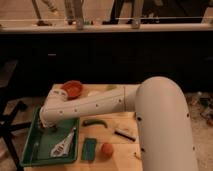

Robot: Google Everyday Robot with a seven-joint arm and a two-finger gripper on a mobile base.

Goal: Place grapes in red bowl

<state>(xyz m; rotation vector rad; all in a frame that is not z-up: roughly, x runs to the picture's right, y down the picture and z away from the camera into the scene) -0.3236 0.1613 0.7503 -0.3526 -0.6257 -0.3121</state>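
Observation:
The red bowl (73, 89) is wide, shallow and orange-red, and it sits at the back left of the wooden table. My white arm reaches from the right across the table, passing just in front of the bowl. At its end, the gripper (48, 126) points down into the back left corner of the green tray (33, 152) and is shut. The grapes are hidden from me. I cannot tell whether anything is between the fingers.
A white utensil (64, 146) lies in the tray. On the table are a green curved pepper (95, 122), a teal flat packet (89, 148), an orange fruit (106, 149) and a dark bar (124, 132). A dark counter runs behind the table.

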